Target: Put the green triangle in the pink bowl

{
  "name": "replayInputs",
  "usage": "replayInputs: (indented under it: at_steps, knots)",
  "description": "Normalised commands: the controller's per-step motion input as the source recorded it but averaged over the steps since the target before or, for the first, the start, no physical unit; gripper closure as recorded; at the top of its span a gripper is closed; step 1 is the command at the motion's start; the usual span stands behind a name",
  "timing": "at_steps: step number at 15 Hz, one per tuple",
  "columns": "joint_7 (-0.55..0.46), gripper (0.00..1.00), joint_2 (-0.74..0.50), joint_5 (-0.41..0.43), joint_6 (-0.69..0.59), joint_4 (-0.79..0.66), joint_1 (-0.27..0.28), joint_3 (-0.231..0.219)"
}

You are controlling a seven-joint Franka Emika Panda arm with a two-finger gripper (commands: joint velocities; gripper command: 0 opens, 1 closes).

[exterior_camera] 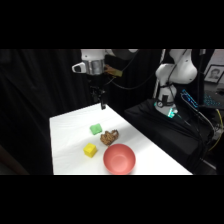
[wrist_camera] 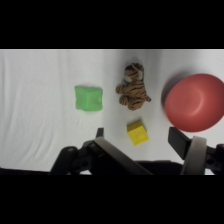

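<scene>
Gripper: I see the gripper [exterior_camera: 102,105] hanging above the far part of the white table [exterior_camera: 70,135], clear of every object. In the wrist view its two fingers [wrist_camera: 191,150] stand wide apart with nothing between them.
Green triangle: I find the green triangle [wrist_camera: 88,98] lying flat on the table, free of the gripper. In the side view it [exterior_camera: 96,129] sits below and in front of the gripper, on the table's middle.
Pink bowl: I note the pink bowl [exterior_camera: 119,159] upright at the table's near edge. Its inside [wrist_camera: 192,102] holds nothing that I can see.
Toy tiger: I see a small striped toy tiger [wrist_camera: 133,89] lying between the green triangle and the pink bowl, apart from both.
Yellow block: I see the yellow block [wrist_camera: 137,133] just beside the toy tiger, touching neither it nor the bowl.
Arm base: I see the arm's base [exterior_camera: 172,80] at the upper right, beside the table.
</scene>
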Motion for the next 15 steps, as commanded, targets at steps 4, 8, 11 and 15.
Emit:
replayInputs:
  at_steps: [4,8,11,15]
  knots:
    - [-0.06,0.00,-0.01,0.013,0.02,0.01,-0.045,-0.006]
    - [-0.19,0.00,0.02,0.046,0.03,0.08,-0.103,-0.064]
    - [-0.24,0.00,0.11,0.099,0.06,0.16,-0.113,-0.074]
    - [-0.30,0.00,0.17,0.160,0.11,0.19,-0.111,-0.062]
